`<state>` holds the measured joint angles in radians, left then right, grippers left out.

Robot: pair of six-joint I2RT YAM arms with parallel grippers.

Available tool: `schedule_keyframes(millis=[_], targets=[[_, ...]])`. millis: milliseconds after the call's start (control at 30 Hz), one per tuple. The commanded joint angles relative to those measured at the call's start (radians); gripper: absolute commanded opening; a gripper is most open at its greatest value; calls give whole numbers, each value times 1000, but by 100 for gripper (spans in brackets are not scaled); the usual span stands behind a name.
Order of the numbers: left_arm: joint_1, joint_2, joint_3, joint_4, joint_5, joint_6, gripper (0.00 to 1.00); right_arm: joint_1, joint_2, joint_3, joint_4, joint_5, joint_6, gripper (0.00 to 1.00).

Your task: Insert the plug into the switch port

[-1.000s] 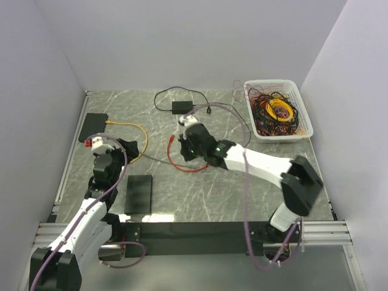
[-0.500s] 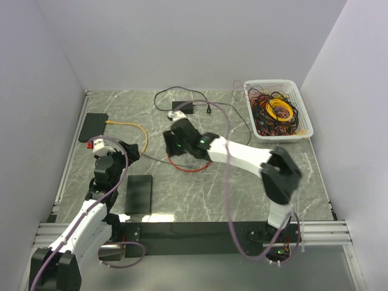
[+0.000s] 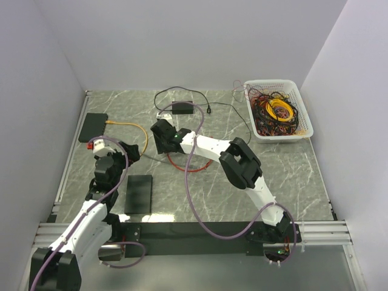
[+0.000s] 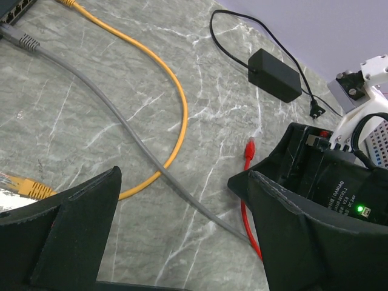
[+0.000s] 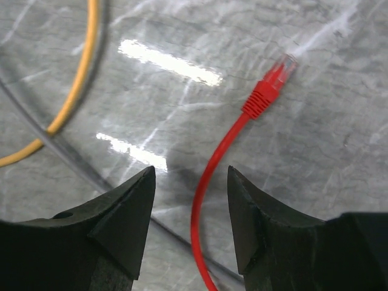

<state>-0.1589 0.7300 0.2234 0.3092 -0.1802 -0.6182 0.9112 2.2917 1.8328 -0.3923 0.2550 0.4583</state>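
The black switch [image 3: 92,126] lies flat at the table's left edge, and its corner shows in the left wrist view [image 4: 11,6]. A red plug [image 5: 271,86] on a red cable [image 3: 189,168] lies on the marble. My right gripper [image 5: 191,179] is open low over that cable, which runs between its fingers untouched, with the plug just beyond the tips. In the top view the right gripper [image 3: 160,134] sits mid-table. My left gripper [image 4: 182,188] is open and empty, hanging over a grey cable [image 4: 151,160]. The grey cable's plug [image 4: 24,41] rests near the switch.
An orange cable [image 3: 138,130] is plugged into the switch and loops right. A black power adapter [image 3: 182,108] with its cord sits at the back. A white basket [image 3: 306,121] full of cables stands back right. A flat black box [image 3: 139,193] lies near the left arm.
The right arm has swung left across the table and its gripper now hangs open over the red cable. The left arm has hardly moved.
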Motion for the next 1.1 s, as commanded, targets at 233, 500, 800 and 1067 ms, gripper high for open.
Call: schedule_keyframes(millis=[233,500,800,1067], targets=[[-2,-21,-16,28,-5,-11,91,-3,41,81,-26,61,48,57],[-2,-37,-21,21,-7,-11,92,-3,114,166,-65,55,62,37],[-2,-35,-19,22,-7,-11,91,-5,26,50,-25,84,88,36],[-2,-38,-21,18,-7,-12,91,-5,64,120,-69,81,92,36]])
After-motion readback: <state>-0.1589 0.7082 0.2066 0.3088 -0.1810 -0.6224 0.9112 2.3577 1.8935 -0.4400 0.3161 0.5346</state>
